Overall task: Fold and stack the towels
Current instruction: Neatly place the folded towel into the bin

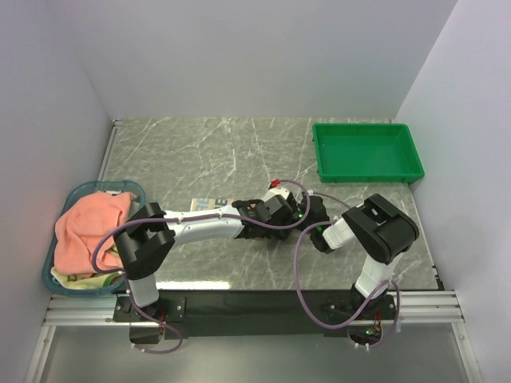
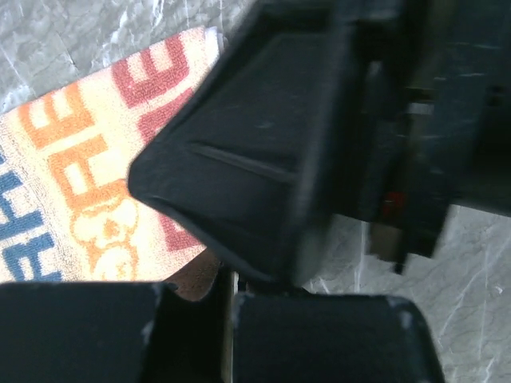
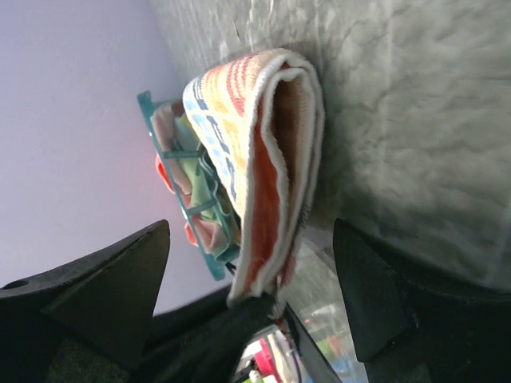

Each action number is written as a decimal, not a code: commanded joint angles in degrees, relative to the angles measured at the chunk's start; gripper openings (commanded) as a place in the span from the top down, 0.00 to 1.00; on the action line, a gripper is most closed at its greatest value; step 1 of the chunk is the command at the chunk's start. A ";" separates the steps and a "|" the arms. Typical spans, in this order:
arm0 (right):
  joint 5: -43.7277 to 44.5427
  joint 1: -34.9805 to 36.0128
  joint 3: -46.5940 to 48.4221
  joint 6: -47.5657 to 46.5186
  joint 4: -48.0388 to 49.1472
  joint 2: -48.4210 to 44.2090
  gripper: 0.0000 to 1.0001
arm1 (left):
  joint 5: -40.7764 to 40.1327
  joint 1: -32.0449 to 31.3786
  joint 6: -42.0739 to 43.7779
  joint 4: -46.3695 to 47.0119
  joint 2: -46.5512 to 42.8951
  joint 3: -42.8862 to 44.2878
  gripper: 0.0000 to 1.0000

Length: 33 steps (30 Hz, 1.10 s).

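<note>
cream terry towel with coloured letters (image 3: 263,159) lies folded on the grey marble table (image 3: 399,96) between the fingers of the wide-open, empty right pincer (image 3: 251,231), its end seemingly nipped by the closed left pincer (image 2: 227,295); folding looks underway, next needing a grip on the doubled edge.

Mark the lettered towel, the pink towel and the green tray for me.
lettered towel (image 3: 265,159): right wrist view, its folded side edge.
pink towel (image 1: 88,227): top external view, middle of the heap.
green tray (image 1: 363,152): top external view, its bare floor.
</note>
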 commanded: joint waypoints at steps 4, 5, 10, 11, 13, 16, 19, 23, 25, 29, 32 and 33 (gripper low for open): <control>2.66 1.58 2.68 2.51 -2.50 4.08 0.15 | 1.55 -0.29 -1.52 3.43 -2.87 -0.89 0.99; 2.83 1.67 2.94 2.78 -2.76 4.26 0.16 | 1.64 -0.29 -1.70 3.69 -2.96 -0.98 0.99; 3.89 2.37 5.32 2.08 -4.61 6.18 0.23 | 1.81 -0.29 -2.76 4.22 -3.40 -1.16 0.99; 3.98 2.37 5.58 1.90 -4.96 6.63 0.23 | 2.07 -0.29 -2.84 4.39 -3.40 -1.16 0.99; 4.41 2.81 6.20 1.55 -5.14 7.77 0.25 | 2.25 -0.29 -3.37 4.22 -3.14 -0.81 0.99; 4.51 3.16 6.55 1.46 -4.44 9.09 0.28 | 2.43 -0.29 -3.99 4.31 -2.88 -0.54 0.99; 4.51 3.25 6.90 0.15 -4.00 9.79 0.50 | 2.87 -0.29 -4.43 4.39 -2.44 -0.02 0.99; 4.95 3.16 7.43 -2.31 -6.71 8.92 0.78 | 3.39 -0.29 -4.95 4.74 -2.70 -0.28 0.97; 5.12 3.08 8.04 -3.63 -8.12 7.78 0.91 | 3.13 -0.29 -5.48 4.75 -3.57 -0.72 0.89; 5.74 2.29 11.02 -10.22 -15.83 5.14 1.00 | 3.57 0.23 -6.27 4.22 -5.68 -1.07 0.49; 6.35 1.59 13.57 -15.22 -21.80 3.38 1.00 | 3.75 1.02 -6.97 4.13 -8.93 -1.77 0.24; 6.44 0.80 14.45 -16.54 -23.58 2.59 1.00 | 4.44 2.07 -7.15 4.04 -10.94 -2.47 0.19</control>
